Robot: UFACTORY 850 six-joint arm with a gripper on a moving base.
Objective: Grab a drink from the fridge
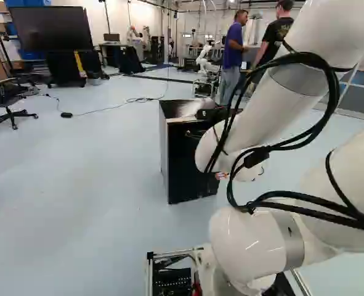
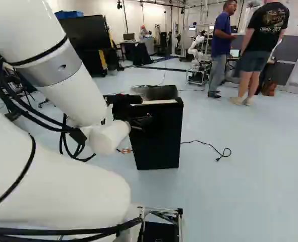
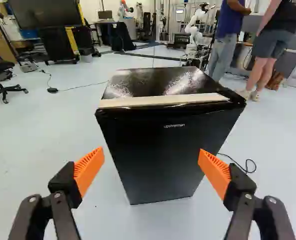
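While the white arm (image 1: 262,120) reaches forward over the pale floor, the black fridge (image 3: 163,165) stands upright on it ahead of the gripper (image 2: 141,121), its door (the side facing the wrist camera) closed. The gripper's two fingers are spread wide, with nothing clasped in them, and the fridge shows beyond the gap. Next in size comes a thin black cord (image 2: 196,141), running across the floor beside the fridge and curling at its end. A pale strip (image 3: 163,100) lies along the fridge's top front edge. Smallest are the orange pads (image 3: 89,170), facing each other across the gap.
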